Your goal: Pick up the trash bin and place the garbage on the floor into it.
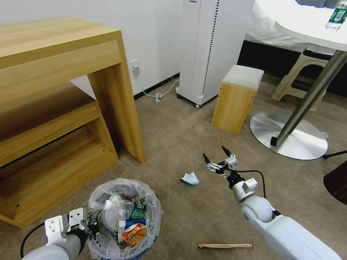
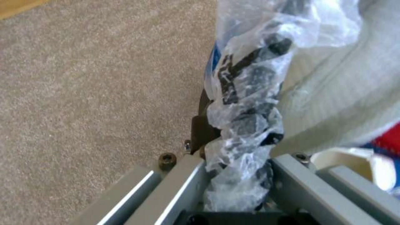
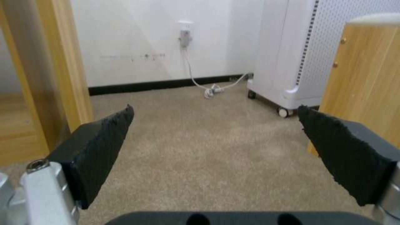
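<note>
The right gripper (image 1: 216, 156) hangs a little right of centre in the head view with its jaws spread wide and nothing between them; in its wrist view the two black pads (image 3: 104, 150) frame bare carpet. Just to its left, near the middle of the frame, lies a crumpled pale tissue (image 1: 190, 178), close to the fingertips but apart from them. At the lower left of the head view the left gripper (image 1: 88, 225) is pinched shut on the near rim of the trash bin (image 1: 124, 216), and its wrist view shows the clear liner bag (image 2: 246, 125) bunched between the jaws over the dark rim. The bin is already crowded: a green-labelled bottle (image 1: 131, 209), an orange wrapper (image 1: 134, 233) and white items sit inside. A wooden stick (image 1: 226, 246) lies on the floor (image 1: 173, 137) at the lower centre, well apart from the open jaws. The likeliest trouble is the left grip, I judge: if it holds mostly slippery bag, the bin could slide or tilt and spill its load. The tissue is soft and low, so the pads may close on carpet pile or only catch a corner and drop it on the way. The flat stick could likewise roll out from between the pads.
</note>
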You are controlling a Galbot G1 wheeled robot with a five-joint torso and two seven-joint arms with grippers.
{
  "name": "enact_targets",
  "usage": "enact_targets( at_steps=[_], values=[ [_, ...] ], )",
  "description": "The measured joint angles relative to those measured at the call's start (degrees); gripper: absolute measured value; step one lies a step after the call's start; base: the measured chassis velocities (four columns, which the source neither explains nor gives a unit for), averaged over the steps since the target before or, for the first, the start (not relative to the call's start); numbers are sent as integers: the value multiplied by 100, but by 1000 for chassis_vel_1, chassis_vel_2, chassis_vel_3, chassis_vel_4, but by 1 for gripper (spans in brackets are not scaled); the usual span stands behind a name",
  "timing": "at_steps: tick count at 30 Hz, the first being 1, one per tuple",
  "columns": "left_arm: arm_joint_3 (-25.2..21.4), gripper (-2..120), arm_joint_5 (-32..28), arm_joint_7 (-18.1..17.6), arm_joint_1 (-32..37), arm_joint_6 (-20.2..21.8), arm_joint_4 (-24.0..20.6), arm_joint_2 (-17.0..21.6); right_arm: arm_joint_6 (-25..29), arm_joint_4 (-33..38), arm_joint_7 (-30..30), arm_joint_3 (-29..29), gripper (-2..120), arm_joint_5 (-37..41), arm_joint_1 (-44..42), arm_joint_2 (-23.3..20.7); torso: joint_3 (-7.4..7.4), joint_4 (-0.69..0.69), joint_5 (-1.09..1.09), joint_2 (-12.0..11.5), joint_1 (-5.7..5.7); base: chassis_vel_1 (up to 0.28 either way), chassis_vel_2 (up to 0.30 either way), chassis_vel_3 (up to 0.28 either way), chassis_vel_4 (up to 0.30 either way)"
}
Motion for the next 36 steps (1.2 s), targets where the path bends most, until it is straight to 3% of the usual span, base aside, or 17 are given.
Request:
enact_targets(
  at_steps=[9, 16, 26, 29, 31, 36],
  values=[
    [-43, 0, -68, 12, -28, 5, 13, 66, -357, -433, -58, -276, 100, 292, 529, 78, 0, 0, 0, 0, 0, 0, 0, 0, 0],
    [-97, 0, -60, 95, -68, -7, 77, 76, -853, -1034, -16, -889, 100, 243, 1193, 290, 0, 1, 0, 0, 0, 0, 0, 0, 0],
    [-125, 0, -33, 140, -94, -20, 104, 69, -1366, -1873, -91, -1648, 100, 556, 1785, 957, -1, 1, -2, 0, 0, 0, 0, 0, 0],
    [-125, 0, -6, 141, -86, -20, 122, 56, -1387, -2120, -139, -1719, 100, 391, 1857, 1150, 0, 1, -1, 0, 0, 0, 0, 0, 0],
    [-127, 0, 99, 171, -38, -20, 136, 11, -1514, -2610, -121, -1741, 100, 184, 1970, 1583, 0, 2, -1, 0, 0, 0, 0, 0, 0],
    [-116, 0, 189, 202, -21, -20, 162, -54, -1999, -2695, 292, -1650, 100, 244, 1877, 1716, -1, 3, -1, 0, 0, 0, 0, 0, 0]
  ],
)
